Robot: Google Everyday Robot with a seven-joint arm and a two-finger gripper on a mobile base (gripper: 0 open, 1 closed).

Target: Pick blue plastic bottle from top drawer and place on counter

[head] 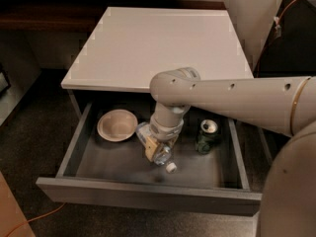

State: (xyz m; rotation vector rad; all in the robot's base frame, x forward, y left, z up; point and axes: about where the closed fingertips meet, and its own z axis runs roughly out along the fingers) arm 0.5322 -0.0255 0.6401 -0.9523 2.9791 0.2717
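The top drawer (148,195) is pulled open under the white counter (158,43). My gripper (153,147) reaches down into the middle of the drawer from the right. It is closing on the blue plastic bottle (162,155). The bottle is tilted, with its white cap (171,167) pointing down toward the drawer's front, and it seems to be still on the drawer floor. My wrist hides the bottle's upper part.
A beige bowl (117,125) sits in the drawer left of the gripper. A dark green can (207,135) stands to its right. A dark wooden shelf (49,9) runs behind the counter. An orange cable (29,221) lies on the floor at front left.
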